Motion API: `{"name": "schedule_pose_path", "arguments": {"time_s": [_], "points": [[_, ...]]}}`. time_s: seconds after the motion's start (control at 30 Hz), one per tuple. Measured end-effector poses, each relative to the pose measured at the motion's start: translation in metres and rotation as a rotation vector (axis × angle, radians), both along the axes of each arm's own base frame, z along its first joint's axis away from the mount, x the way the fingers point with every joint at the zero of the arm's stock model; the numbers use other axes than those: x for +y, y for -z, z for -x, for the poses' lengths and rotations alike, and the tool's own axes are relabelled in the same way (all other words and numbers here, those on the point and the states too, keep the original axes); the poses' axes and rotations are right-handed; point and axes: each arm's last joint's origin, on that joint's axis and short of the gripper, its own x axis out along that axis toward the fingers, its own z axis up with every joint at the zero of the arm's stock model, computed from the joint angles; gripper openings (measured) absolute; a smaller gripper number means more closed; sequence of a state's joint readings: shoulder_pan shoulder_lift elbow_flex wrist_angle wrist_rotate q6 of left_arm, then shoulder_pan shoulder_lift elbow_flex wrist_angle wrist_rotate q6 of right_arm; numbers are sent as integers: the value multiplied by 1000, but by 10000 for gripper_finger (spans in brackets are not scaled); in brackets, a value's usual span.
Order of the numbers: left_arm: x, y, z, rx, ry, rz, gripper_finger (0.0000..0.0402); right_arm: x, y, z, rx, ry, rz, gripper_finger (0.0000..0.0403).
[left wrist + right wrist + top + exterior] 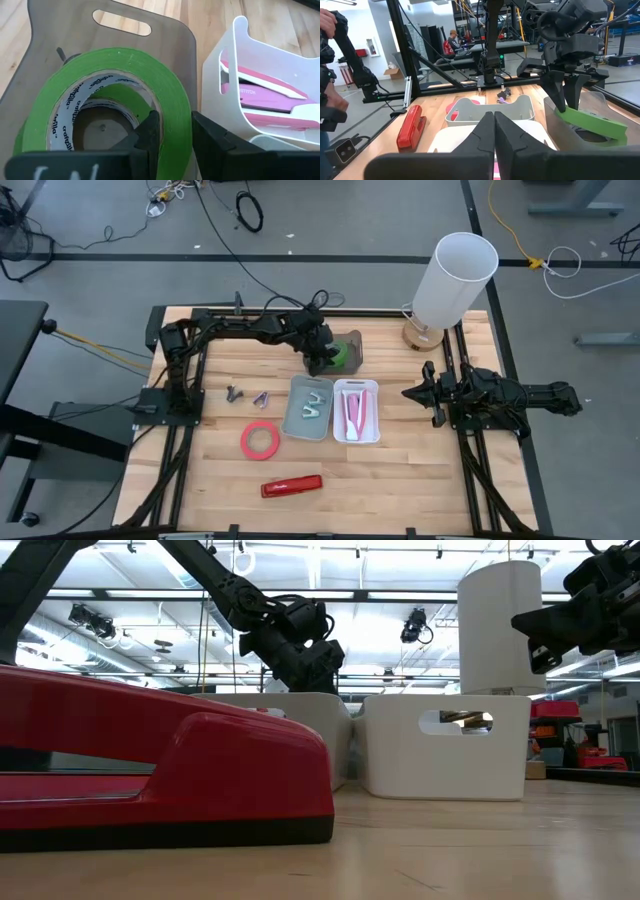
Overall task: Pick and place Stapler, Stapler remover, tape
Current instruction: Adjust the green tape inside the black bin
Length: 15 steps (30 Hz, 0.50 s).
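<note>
The left pincer [172, 135] grips the wall of a green tape roll [120, 95], one finger inside the core, one outside. The roll, white-lined with printed lettering, sits in a dark tray [352, 340] at twelve o'clock on the surface [400, 480]. A red stapler [292, 485] lies at six o'clock, a red tape ring [260, 440] near seven. The right pincer [412, 393] waits closed at three o'clock.

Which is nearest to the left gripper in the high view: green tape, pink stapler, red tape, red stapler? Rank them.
From the left gripper:
1. Green tape, at its fingers, in the dark bin at the table's back.
2. Pink stapler, in the white bin just in front.
3. Red tape, on the table, further forward.
4. Red stapler, near the front edge.
</note>
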<state>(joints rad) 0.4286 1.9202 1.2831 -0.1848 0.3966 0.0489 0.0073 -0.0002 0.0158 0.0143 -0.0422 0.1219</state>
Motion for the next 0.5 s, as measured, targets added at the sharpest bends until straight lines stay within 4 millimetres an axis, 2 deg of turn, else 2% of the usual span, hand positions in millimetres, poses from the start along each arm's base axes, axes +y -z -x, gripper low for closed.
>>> {"name": "schedule_pose_path", "arguments": {"time_s": [0.5], "points": [[0,0,0,3,21,-53,97,0,0,0,0,0,0,4]]}}
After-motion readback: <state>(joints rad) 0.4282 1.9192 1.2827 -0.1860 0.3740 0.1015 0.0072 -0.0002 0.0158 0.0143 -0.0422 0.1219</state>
